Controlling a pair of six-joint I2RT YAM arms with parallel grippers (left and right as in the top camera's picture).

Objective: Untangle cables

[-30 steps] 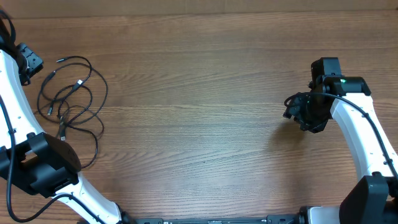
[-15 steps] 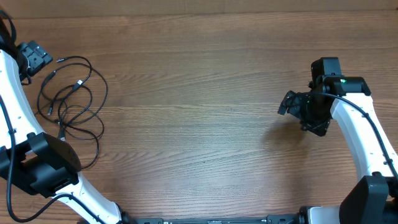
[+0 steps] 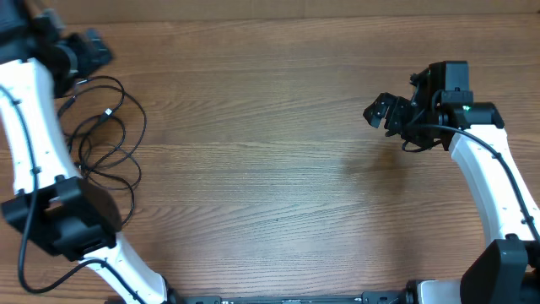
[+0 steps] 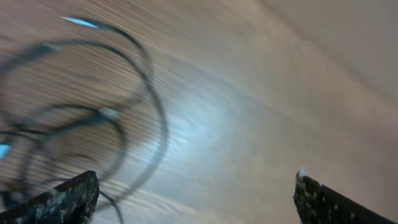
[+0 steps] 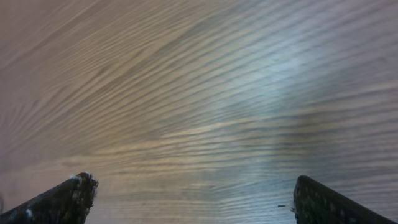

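Left jaws are wide apart with nothing between them, at the far-left corner just past the cables, which lie in loose black loops on the left end of the desk. Right jaws are also wide apart and empty over bare wood grain, well apart from the cables. Plain tan strip beyond the desk's far edge.

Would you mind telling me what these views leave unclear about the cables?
Left wrist: motion blur smears the cables; crossings and plug ends unreadable.
Overhead: the left arm covers their left loops; plugs too small to identify.
Right wrist: only blurred table; no cables in view.
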